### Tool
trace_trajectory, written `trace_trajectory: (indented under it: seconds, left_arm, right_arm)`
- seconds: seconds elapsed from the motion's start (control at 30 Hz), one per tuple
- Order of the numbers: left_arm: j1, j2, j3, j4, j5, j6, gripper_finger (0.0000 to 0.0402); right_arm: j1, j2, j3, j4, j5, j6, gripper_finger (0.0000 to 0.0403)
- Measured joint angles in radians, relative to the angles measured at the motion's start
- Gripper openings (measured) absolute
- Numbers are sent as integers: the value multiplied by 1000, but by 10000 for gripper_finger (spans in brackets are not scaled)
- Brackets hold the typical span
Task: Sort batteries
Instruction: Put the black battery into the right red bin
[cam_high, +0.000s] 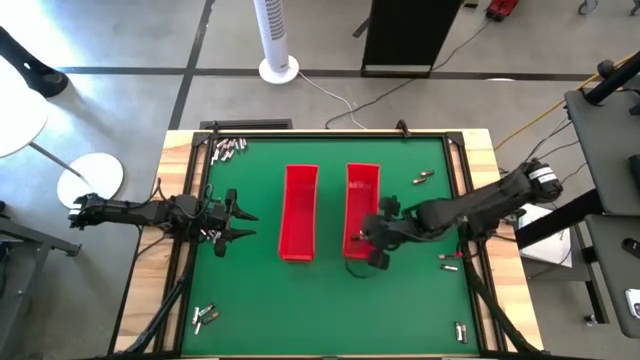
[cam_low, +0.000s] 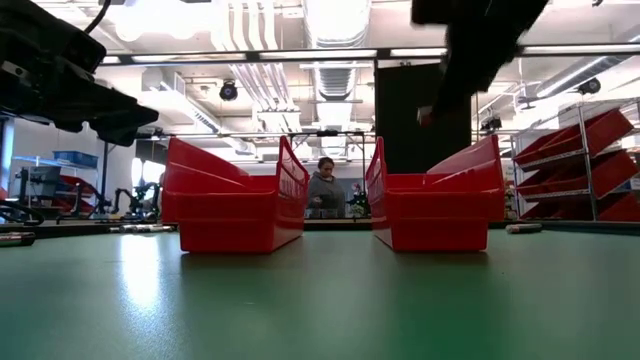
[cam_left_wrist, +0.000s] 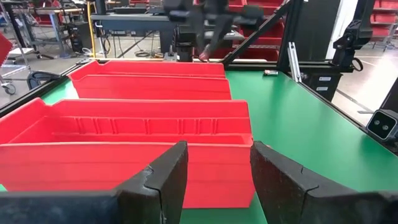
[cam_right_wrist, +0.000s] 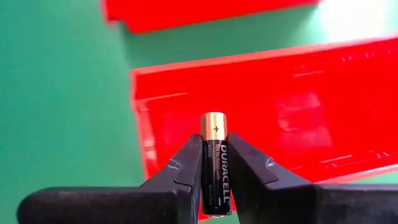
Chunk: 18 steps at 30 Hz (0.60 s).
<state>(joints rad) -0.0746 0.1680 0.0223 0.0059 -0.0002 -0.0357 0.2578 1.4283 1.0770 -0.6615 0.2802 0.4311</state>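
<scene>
The right tool (cam_right_wrist: 214, 163) is closed on a small black cylindrical battery with a copper-gold plus end (cam_right_wrist: 214, 163). The battery stands upright between the two dark fingers (cam_right_wrist: 186, 167), its gold cap clear above their tips. In the high view this tool (cam_high: 375, 240) hangs over the near end of the right long red plastic tray (cam_high: 362, 180), and the right wrist view shows the battery above that tray's red floor, just inside its end wall.

The left long red plastic tray (cam_high: 300, 212) lies just beside the right tray, parallel to it, with a strip of green tabletop (cam_high: 330, 310) between them. In the low view both trays (cam_low: 232, 205) (cam_low: 440, 205) stand on the mat with a gap between them.

The left tool (cam_high: 240, 224) waits well to the left of the left tray, above the tabletop, its fingers (cam_left_wrist: 165, 180) parted and empty, pointing toward that tray's long side.

Loose small silvery and dark cylindrical batteries lie in scattered groups around the trays: a cluster (cam_high: 227, 148) beyond the left tray near the far left corner, a few (cam_high: 205, 317) near the front left corner, two (cam_high: 423, 179) right of the right tray, some (cam_high: 449, 260) right of its near end, and one (cam_high: 461, 331) near the front right corner.
</scene>
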Motion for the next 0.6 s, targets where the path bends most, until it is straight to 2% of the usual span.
trace_trajectory:
  seconds: [0.2, 0.6]
  left_arm:
    - [0, 0, 0, 0, 0, 0, 155]
    - [0, 1, 0, 0, 0, 0, 155]
  right_arm:
    - [-62, 104, 4, 43, -25, -36, 54]
    - [-108, 276, 31, 66, -115, -184, 54]
